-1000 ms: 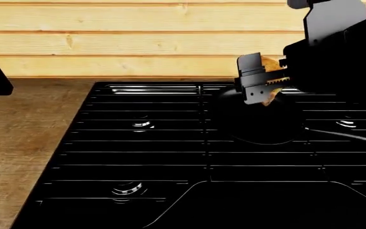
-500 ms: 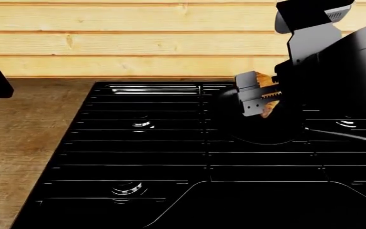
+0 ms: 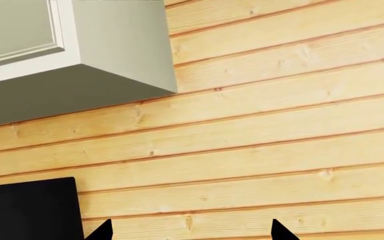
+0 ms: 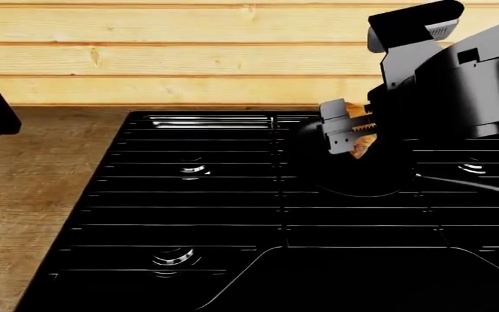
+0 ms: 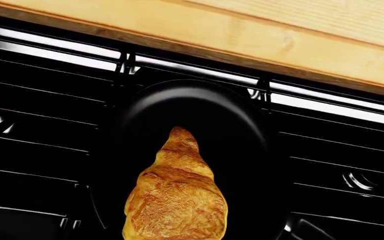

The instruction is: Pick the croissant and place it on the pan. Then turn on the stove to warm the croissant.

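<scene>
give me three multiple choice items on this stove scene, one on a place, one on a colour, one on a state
1. Where is the croissant?
A. over the pan
B. on the wooden counter
C. on a front burner

2. What colour is the wall behind the stove?
A. white tile
B. light wood planks
C. grey steel

3. What is the right tool doing?
A. hanging open and empty
B. shut on the croissant
C. turning a knob

Answers:
1. A: the right wrist view shows the croissant in front of the round black pan, which sits on the stove.
2. B: pale horizontal wood planks run behind the cooktop.
3. B: in the head view the right tool has its jaws closed around the pastry, above the pan.
</scene>
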Tool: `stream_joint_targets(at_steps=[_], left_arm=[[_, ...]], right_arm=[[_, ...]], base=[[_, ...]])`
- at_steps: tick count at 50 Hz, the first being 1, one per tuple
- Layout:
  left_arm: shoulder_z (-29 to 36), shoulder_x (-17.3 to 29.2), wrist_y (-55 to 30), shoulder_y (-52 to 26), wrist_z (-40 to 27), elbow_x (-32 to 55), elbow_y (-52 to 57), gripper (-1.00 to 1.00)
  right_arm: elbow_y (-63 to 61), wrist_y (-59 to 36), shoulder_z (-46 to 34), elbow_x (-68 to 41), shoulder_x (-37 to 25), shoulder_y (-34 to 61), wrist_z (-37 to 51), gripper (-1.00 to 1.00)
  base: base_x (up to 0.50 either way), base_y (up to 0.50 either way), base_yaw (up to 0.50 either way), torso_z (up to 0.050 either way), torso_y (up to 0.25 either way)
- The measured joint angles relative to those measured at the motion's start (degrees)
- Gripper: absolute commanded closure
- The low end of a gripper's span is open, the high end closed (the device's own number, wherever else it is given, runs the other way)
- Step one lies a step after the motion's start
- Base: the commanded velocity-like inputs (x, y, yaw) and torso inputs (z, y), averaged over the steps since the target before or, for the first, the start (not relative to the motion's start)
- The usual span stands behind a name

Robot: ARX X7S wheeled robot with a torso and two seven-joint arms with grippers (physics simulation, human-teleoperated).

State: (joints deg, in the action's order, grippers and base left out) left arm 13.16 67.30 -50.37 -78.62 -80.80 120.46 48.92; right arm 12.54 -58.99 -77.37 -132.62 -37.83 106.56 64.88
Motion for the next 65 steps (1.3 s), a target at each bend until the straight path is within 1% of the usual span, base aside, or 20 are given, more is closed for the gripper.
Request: stream_joint_targets(at_steps=[17, 44, 65], left_arm=[[0.0, 0.3, 0.4, 0.6, 0.5, -0.5, 0.2, -1.00], [0.2, 0.7, 0.8, 0.8, 0.7, -0.7, 0.4, -1.00], [0.3, 1.0, 1.1, 1.4, 1.2, -1.3, 0.5, -1.00]], right_arm=[[5.2, -0.7, -1.4, 5.2, 1.0, -1.6, -4.1, 1.00], [7.1, -0.6, -2.4, 9.1, 1.8, -4.0, -8.1, 1.00], [15.0, -0.2, -4.3, 16.1, 6.0, -5.7, -16.6, 1.00]], base=[[0.00, 0.00, 0.00, 0.000, 0.000], [0.00, 0.00, 0.00, 0.000, 0.000], [0.00, 0.00, 0.00, 0.000, 0.000]])
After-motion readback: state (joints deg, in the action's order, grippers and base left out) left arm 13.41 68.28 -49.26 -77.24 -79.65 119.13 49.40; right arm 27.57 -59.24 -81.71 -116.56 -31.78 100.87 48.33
